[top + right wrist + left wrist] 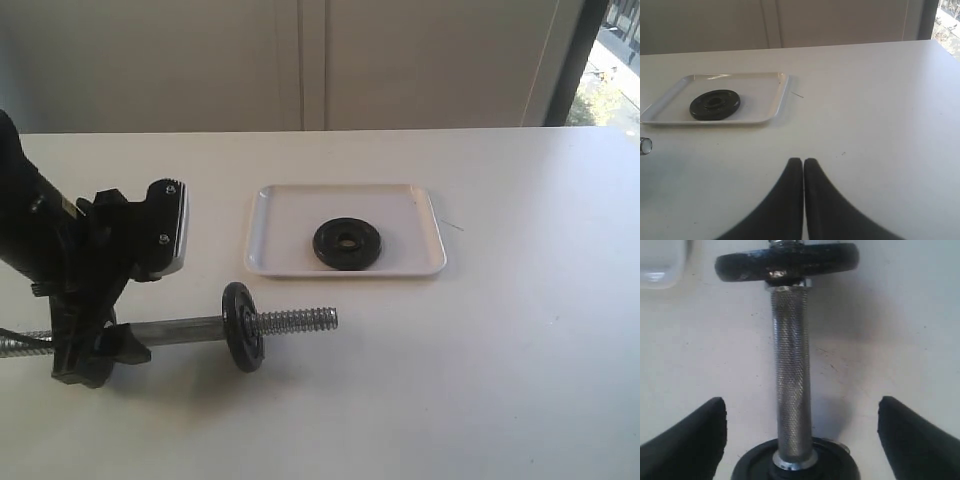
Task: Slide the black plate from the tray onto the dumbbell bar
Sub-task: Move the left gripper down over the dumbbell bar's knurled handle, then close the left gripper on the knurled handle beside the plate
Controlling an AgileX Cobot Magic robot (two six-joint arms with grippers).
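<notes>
My left claw [801, 401] gapes wide astride the dumbbell bar [190, 330], right claw [803, 162] pinched shut, black plate [326, 244] lying flat in the tray [410, 205] beyond the bar's threaded end, so I'd pinch its rim squarely.

No legible text, label, brand, number or sign on black plate [346, 243], tray [280, 210], dumbbell bar [295, 321]

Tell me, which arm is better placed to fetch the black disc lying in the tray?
Right, probably: the right gripper is shut and empty, and faces the black plate in the tray. The left gripper stands open astride the dumbbell bar, which it may need to steady.
</notes>
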